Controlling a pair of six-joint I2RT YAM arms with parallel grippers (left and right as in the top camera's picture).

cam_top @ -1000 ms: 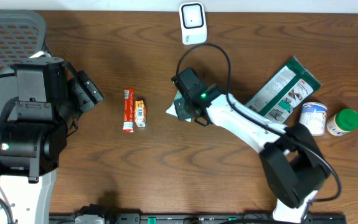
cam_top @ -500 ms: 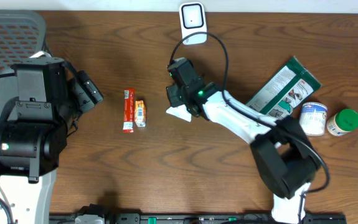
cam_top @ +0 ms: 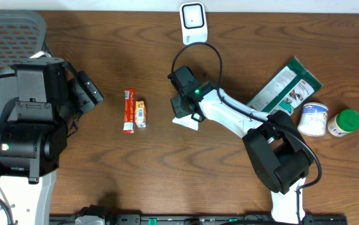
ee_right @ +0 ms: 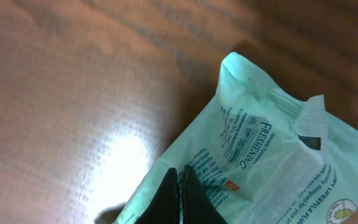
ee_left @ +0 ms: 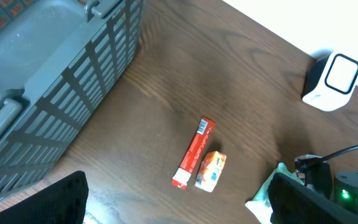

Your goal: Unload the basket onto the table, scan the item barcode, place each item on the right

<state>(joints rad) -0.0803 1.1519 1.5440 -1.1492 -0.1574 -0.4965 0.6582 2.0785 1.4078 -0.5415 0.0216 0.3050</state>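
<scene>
Wipes packet (ee_right: 272, 162), pale green with "FRESHENING" print, sits mid-table, well short of the white barcode scanner (cam_top: 193, 23) at the far edge. Right gripper (ee_right: 180, 190) is clenched on the packet's near edge, fingers pressed together over the film. Whether the packet is clear of the wood I cannot tell. No barcode is visible on the face shown in the wrist view.

Step in hand, by my reading: pickup and carry to the scanner not yet made. The next move calls for opening the right gripper and leaving the packet on the table. Thin film may sag and fold.

Left gripper (cam_top: 90, 94) is spread wide, holding nothing, near the grey basket (ee_left: 104, 68).
</scene>
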